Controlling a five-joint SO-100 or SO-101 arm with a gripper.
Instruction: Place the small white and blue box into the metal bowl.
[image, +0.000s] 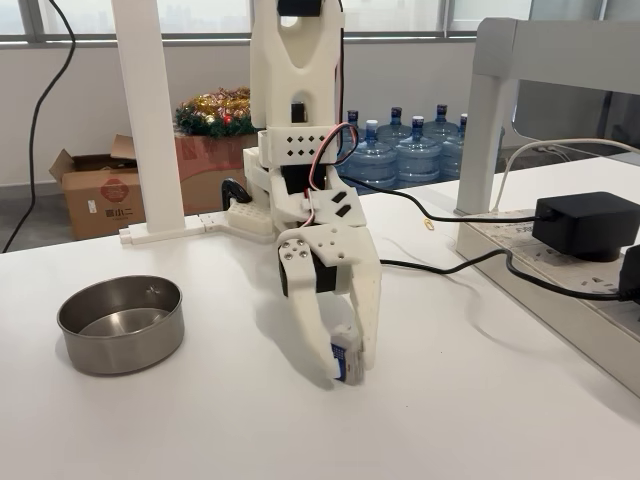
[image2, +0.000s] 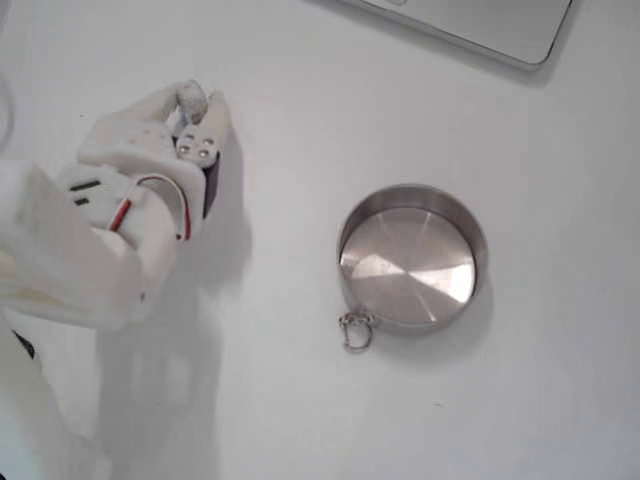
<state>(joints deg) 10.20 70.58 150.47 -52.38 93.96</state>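
While the white desk (image: 150, 420) is carrying all the items, the white arm (image: 300, 120) is reaching down onto it from its base at the back edge in a fixed view. In another fixed view the arm (image2: 90, 250) is occupying the left side, seen from above. A grey power strip (image: 570, 290) is lying along the right side of the desk, with a black adapter (image: 585, 222) plugged into it and a black cable running toward the arm.

The metal bowl (image: 120, 325) is standing upright on the desk, well apart from the arm, to the left in the front-facing fixed view and to the right in the top-down fixed view (image2: 412, 258). Its interior is holding nothing, and a small wire ring (image2: 354, 330) is hanging at its rim.

The tool (image: 347, 368) is pointing downward with its tips at or just above the desk surface, and it is clamping the small white and blue box (image: 342, 361) between its two fingers. The box is showing a blue face between the white fingers, near the desk centre and to the right of the bowl in this view. In the top-down fixed view the box is partly visible between the fingertips.
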